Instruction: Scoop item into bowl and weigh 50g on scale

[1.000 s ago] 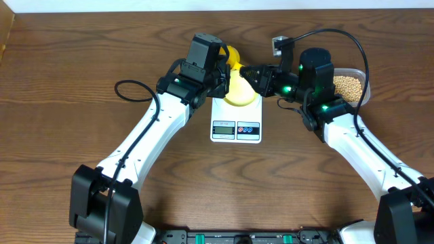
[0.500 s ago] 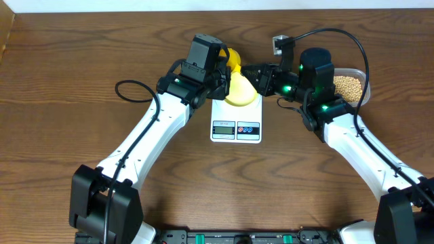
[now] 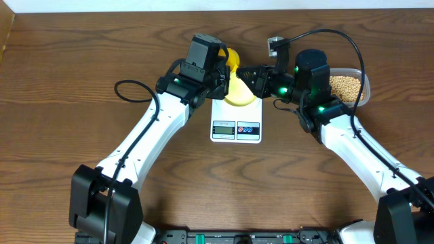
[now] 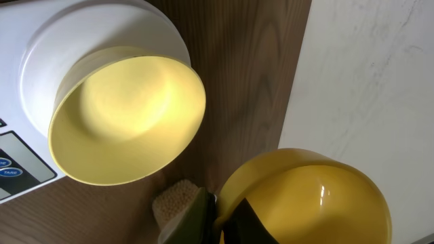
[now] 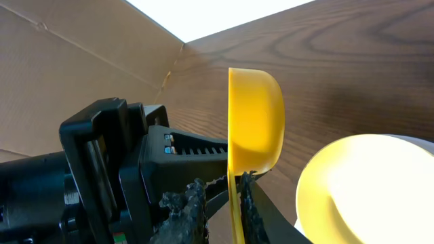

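Observation:
The empty pale-yellow bowl (image 3: pixel 242 93) (image 4: pixel 129 108) (image 5: pixel 366 190) sits on the white scale (image 3: pixel 236 129) (image 4: pixel 102 20). Just behind it the bright-yellow scoop (image 3: pixel 233 57) (image 4: pixel 319 196) (image 5: pixel 256 115) hangs on edge, empty, with my left gripper (image 3: pixel 224 68) (image 4: pixel 218 207) shut on its rim. My right gripper (image 3: pixel 252 73) (image 5: pixel 222 181) straddles the scoop's thin handle from the right. One finger lies against the handle and a narrow gap shows at the other, so it is open. The tan beans (image 3: pixel 346 85) lie in a clear tub (image 3: pixel 367 88) behind my right arm.
A cardboard wall (image 5: pixel 81 41) stands past the table's left edge (image 3: pixel 5 34). A black cable loop (image 3: pixel 129 88) hangs in the air beside my left arm. The two wrists nearly meet above the scale's far end.
My right gripper has shifted slightly left onto the scoop's handle and its jaws have narrowed. The left arm, bowl and scale have not moved.

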You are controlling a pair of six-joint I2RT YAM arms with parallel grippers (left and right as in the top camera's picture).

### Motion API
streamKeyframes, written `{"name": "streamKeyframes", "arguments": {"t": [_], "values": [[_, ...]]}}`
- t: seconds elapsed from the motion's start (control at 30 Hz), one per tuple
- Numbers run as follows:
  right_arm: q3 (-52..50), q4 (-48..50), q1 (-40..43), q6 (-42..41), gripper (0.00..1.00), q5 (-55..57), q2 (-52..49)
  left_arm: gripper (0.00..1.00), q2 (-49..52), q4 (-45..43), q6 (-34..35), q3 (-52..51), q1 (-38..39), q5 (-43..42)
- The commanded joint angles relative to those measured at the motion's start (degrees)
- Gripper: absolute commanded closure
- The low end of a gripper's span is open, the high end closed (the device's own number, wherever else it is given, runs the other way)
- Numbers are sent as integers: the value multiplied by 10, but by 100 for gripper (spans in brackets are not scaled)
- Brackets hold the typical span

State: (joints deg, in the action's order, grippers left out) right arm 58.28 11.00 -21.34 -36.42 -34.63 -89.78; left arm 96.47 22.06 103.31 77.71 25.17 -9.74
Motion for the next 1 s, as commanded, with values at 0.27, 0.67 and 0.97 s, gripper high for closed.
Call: {"name": "streamKeyframes", "arguments": {"t": [0.27,0.67,0.97], "values": [[10,1,-6,2,99,7,-2,92,0,1,1,4,3,-3],[10,-20,5,1,99,44,-2,62,0,-2,1,4,-6,0],[10,-54,33,42,99,47,-2,59,-8,-86,-211,4,-53,-3]]}}
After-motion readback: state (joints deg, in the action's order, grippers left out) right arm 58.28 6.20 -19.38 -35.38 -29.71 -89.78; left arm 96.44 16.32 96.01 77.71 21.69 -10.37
